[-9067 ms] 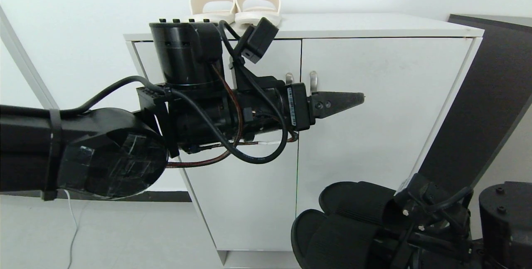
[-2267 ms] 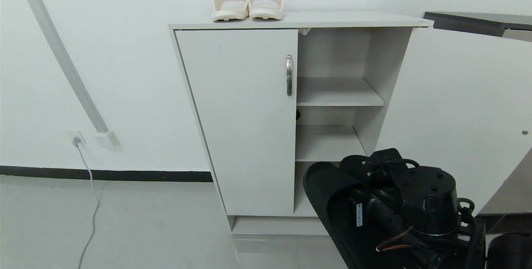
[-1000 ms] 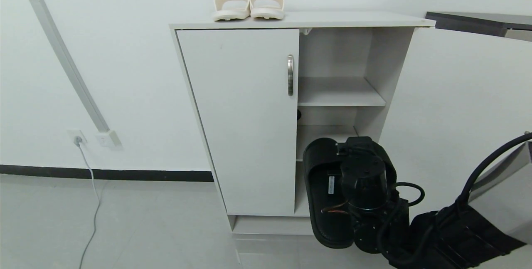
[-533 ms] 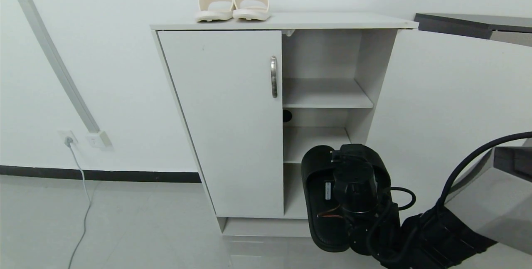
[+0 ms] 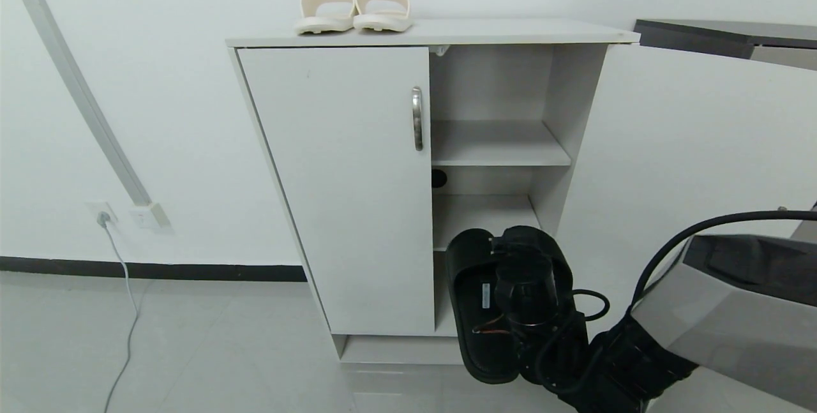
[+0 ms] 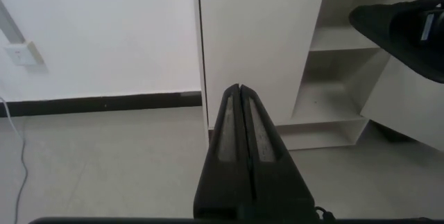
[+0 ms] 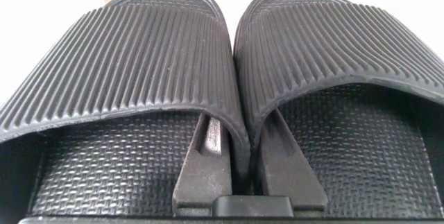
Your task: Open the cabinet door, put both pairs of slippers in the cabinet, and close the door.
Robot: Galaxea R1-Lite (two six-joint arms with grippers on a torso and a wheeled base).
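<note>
We list the following, each placed by the cabinet [image 5: 510,31].

1. Cabinet: white. Its left door [image 5: 338,189] is shut, with a metal handle [image 5: 417,118] at the inner edge. Its right door [image 5: 689,164] is swung wide, baring two shelves [image 5: 498,143].
2. Beige slippers [image 5: 353,9]: one pair, side by side on the cabinet's top, above the left door.
3. Black slippers [image 5: 475,298]: one pair, side by side, held in front of the cabinet's open right half at the lowest compartment. We cannot tell whether the toes pass its front edge.
4. Right gripper [image 7: 239,161]: clamped on the black slippers' adjoining straps, one finger inside each.
5. Left gripper [image 6: 239,123]: fingers pressed together, empty, out in front of the cabinet, pointing toward its base.
</note>
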